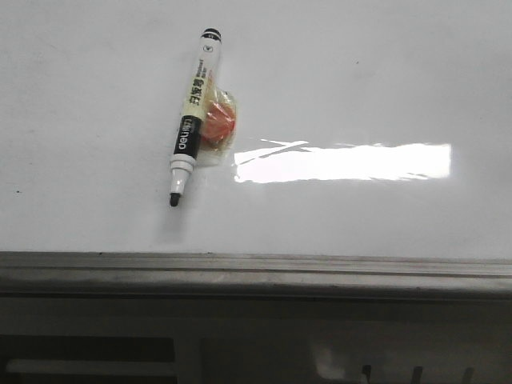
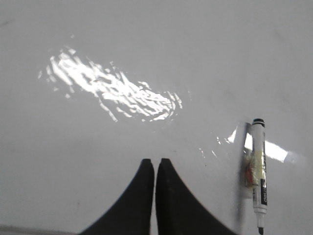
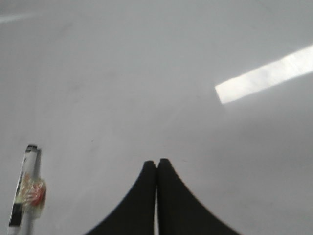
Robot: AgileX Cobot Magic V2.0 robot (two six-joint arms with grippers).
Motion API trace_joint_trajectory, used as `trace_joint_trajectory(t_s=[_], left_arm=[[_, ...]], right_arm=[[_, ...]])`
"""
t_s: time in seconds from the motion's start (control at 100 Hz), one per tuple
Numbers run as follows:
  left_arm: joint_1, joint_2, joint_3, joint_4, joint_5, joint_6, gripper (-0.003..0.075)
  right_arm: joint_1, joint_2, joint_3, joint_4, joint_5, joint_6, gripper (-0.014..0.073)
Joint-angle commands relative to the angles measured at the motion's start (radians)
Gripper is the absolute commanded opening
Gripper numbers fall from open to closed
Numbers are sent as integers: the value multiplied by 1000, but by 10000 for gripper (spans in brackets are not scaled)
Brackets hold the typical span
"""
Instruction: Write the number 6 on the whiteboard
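The whiteboard point(image 1: 360, 96) lies flat, glossy white, with a grey metal rim point(image 1: 256, 268) along its near edge. No number 6 shows on it. An uncapped black-tipped marker point(image 1: 192, 120) lies on the board, tip toward the near edge, with an orange piece wrapped in clear tape point(image 1: 218, 120) stuck to its side. It also shows in the left wrist view point(image 2: 258, 171) and the right wrist view point(image 3: 22, 196). My left gripper point(image 2: 155, 161) is shut and empty above bare board, apart from the marker. My right gripper point(image 3: 157, 162) is shut and empty, also apart from it.
Bright light reflections lie on the board point(image 1: 344, 162). A tiny black speck point(image 1: 19, 191) sits at the left. Below the rim, dark frame parts point(image 1: 88, 360) show.
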Motion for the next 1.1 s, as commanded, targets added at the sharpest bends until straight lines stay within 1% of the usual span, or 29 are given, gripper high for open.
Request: trace_joint_trajectory(t_s=[0.0,0.04,0.09,0.14,0.19,0.21,0.24,0.29,0.33,0.36,0.4,0.47,0.58,0.7,0.79,0.92,0.99,1.09], left_arm=[[-3,103,-143,147,45,14,-18],[-3,152,-197,200,95,14,-11],[-3,238,-257,236,150,14,13],[-5,317,-312,247,205,26,79],[-7,396,-362,239,261,72,163],[-9,429,-382,229,283,97,202],[-11,461,-399,212,307,121,242],[-18,533,-438,168,336,174,332],[-27,598,-459,120,345,242,378],[-37,624,-470,82,345,275,395],[-56,678,-479,28,337,337,398],[-99,739,-489,-43,305,388,398],[-199,822,-490,-112,220,390,398],[-324,898,-491,-196,92,390,398],[-421,945,-491,-228,5,390,398],[-539,1001,-491,-257,-84,390,398],[-582,1033,-491,-274,-142,390,398],[-605,1079,-491,-312,-233,390,398]], right_arm=[[-5,38,-128,-25,95,-185,-53],[-5,71,-170,-38,132,-222,-44],[-5,119,-212,-62,168,-229,-13],[-5,170,-248,-71,184,-229,43],[-5,223,-286,-72,194,-229,141],[-5,245,-295,-72,198,-229,168],[-5,274,-319,-72,208,-229,238],[-5,329,-353,-72,234,-229,330],[-5,361,-380,-72,257,-229,391],[-5,388,-397,-72,273,-229,420],[-5,411,-417,-72,288,-229,444],[-5,439,-436,-72,288,-229,439],[-3,448,-441,-72,271,-229,438],[-3,448,-441,-72,273,-229,438],[-3,448,-441,-72,274,-229,438],[-3,448,-441,-72,274,-229,438],[-3,448,-441,-70,274,-229,438],[-3,448,-441,-70,274,-229,438]])
